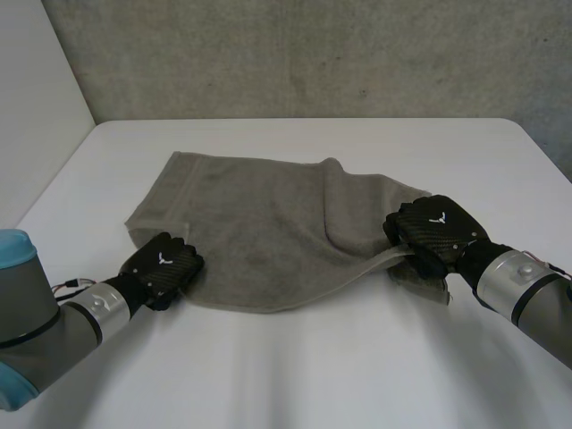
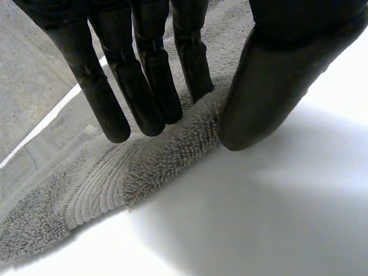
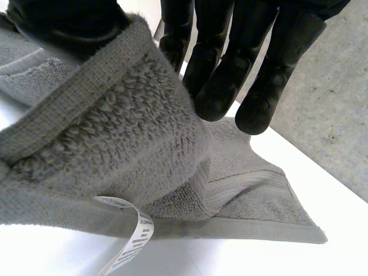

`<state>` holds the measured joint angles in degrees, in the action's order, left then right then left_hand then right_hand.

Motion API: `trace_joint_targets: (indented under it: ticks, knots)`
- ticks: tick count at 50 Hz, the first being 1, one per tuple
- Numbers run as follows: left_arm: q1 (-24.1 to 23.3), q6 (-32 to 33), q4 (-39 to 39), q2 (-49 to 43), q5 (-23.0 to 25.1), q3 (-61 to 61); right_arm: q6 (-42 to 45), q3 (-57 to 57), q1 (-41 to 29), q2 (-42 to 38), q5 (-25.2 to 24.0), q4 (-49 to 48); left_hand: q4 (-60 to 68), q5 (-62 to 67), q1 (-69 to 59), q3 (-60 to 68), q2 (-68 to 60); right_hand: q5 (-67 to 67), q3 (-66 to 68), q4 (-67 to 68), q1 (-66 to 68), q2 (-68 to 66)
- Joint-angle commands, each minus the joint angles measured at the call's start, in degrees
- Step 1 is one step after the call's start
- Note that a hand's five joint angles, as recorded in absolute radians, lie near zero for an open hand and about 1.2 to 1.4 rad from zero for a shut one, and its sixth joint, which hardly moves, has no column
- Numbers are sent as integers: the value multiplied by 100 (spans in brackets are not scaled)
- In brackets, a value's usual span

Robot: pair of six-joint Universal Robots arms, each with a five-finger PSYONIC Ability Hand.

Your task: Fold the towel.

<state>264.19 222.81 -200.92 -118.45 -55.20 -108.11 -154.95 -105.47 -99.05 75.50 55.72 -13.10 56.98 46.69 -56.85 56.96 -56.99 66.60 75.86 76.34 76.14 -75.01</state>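
Observation:
A grey towel (image 1: 259, 223) lies spread across the middle of the white table (image 1: 295, 375), its right part folded over and rumpled. My left hand (image 1: 164, 268) sits at the towel's near left corner. In the left wrist view its fingers (image 2: 144, 86) press on the towel (image 2: 144, 167) and the thumb (image 2: 270, 86) pushes the edge up into a ridge against them. My right hand (image 1: 438, 228) holds the near right corner slightly raised. In the right wrist view the thumb (image 3: 63, 23) lies over the lifted fold (image 3: 115, 144) with the fingers (image 3: 230, 57) behind it. A white label (image 3: 135, 238) hangs below.
A rough concrete wall (image 1: 313, 54) stands behind the table's far edge. A pale wall (image 1: 36, 89) runs along the table's left side. Bare white tabletop stretches from the towel's near edge toward me.

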Motion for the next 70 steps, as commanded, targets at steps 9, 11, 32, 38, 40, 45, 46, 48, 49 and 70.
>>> trace_joint_targets:
  ticks: [9,11,32,38,40,45,46,48,49,70]
  knots:
    - [19,-71,17,287,-26,62,-27,140,26,70,53,96,2302,2331,-2315,2304,-2301,340,414,366,386,-499]
    - [28,-106,35,444,-26,97,-62,237,26,140,61,158,2302,2331,-2315,2304,-2301,340,414,366,386,-499]
    - [792,-4343,-35,4014,-96,783,-528,3613,369,1424,26,3648,2302,2331,-2315,2304,-2301,340,414,366,386,-499]
    - [801,-4114,-88,3390,-114,423,140,3762,264,651,149,3858,2302,2331,-2315,2304,-2301,340,414,366,386,-499]
    - [792,-3765,-158,2909,-114,379,560,3771,176,397,254,3885,2302,2331,-2315,2304,-2301,340,414,366,386,-499]
    - [740,-3123,-272,2145,-123,518,887,3928,1,-130,517,3815,2302,2331,-2315,2304,-2301,340,414,366,386,-499]
    - [740,-3121,-273,2142,-123,519,887,3929,0,-132,519,3815,2302,2331,-2315,2304,-2301,340,414,366,386,-499]
    - [696,-2780,-351,1609,-184,921,922,4270,-148,-508,842,3684,2302,2331,-2315,2304,-2301,340,414,366,386,-499]
    - [696,-2779,-352,1606,-184,924,923,4272,-149,-510,844,3683,2302,2331,-2315,2304,-2301,340,414,366,386,-499]
    - [-104,-3394,-343,411,-1643,5916,-150,7138,-641,-1415,1837,632,2302,2331,-2315,2304,-2301,340,414,366,386,-499]
